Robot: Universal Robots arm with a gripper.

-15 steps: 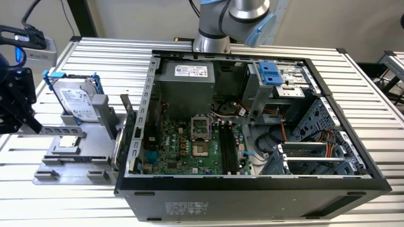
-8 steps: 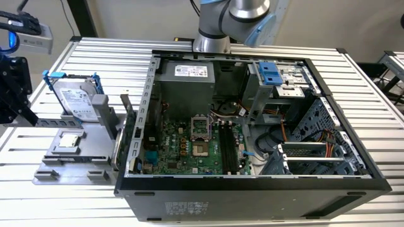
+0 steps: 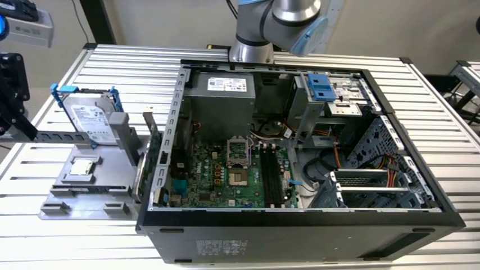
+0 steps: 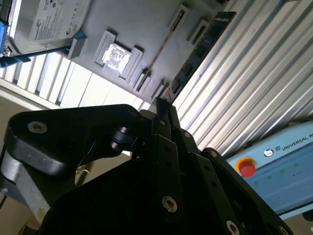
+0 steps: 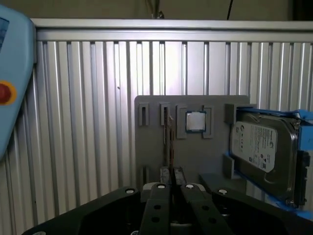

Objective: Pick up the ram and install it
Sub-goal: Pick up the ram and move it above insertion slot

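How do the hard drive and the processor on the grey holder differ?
The hard drive is far bigger than the processor. The hard drive stands on edge in a blue bracket; the processor lies flat in a recess. Both are silver and sit on the grey holder.

A big silver ribbed table (image 3: 90, 247), a plain pale wall (image 3: 165, 22) behind it, a second ribbed table (image 3: 469, 72) at the exterior view's right edge, soft even light
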